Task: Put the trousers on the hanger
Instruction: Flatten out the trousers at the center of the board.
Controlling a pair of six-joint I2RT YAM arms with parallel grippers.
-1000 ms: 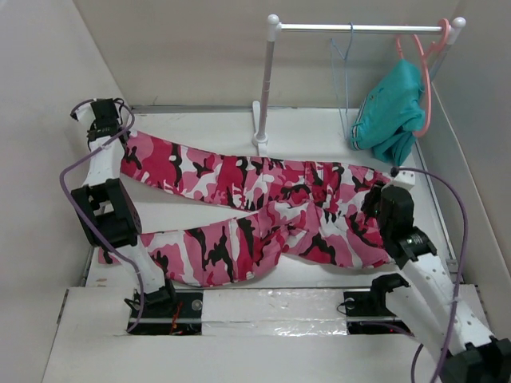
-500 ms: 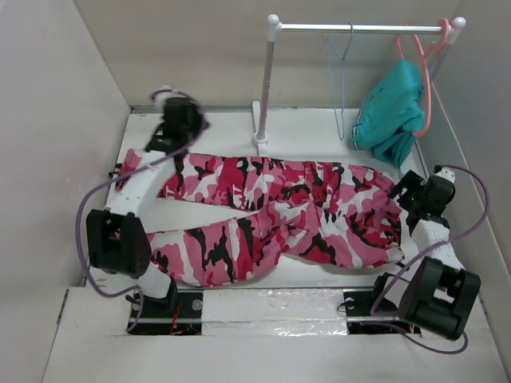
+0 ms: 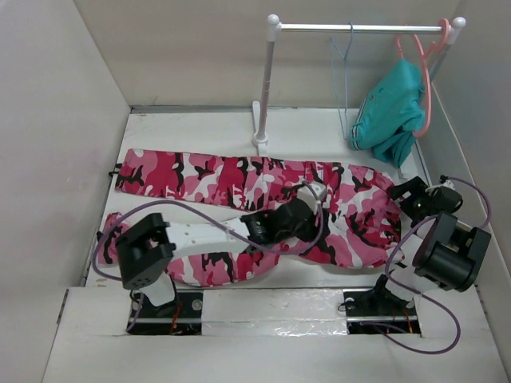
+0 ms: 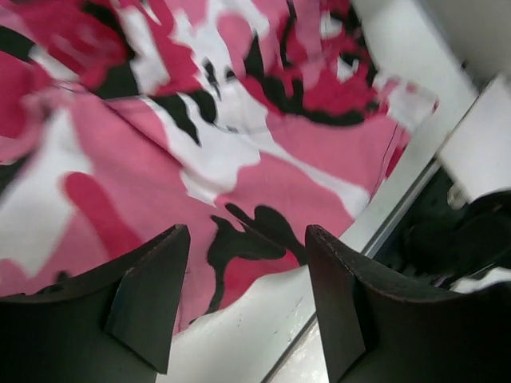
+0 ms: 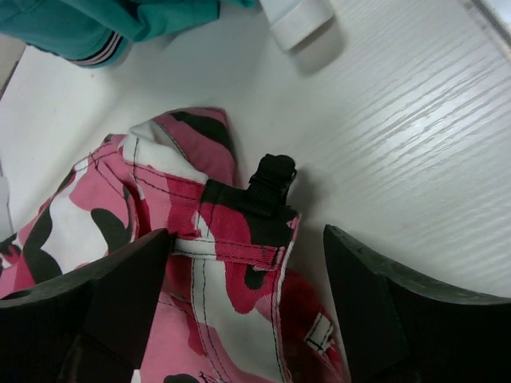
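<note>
Bright even light, left wrist blurred

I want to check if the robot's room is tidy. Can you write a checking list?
Surface: white table.
Job's things: trousers spread on the table; hanger hangs bare on the rail.
Clutter: teal garment on a coral hanger.
Grippers: left jaws open over the trousers; right jaws open by their waistband.
Cables: purple cables, one looping over the trousers.
Surroundings: plain walls.
</note>
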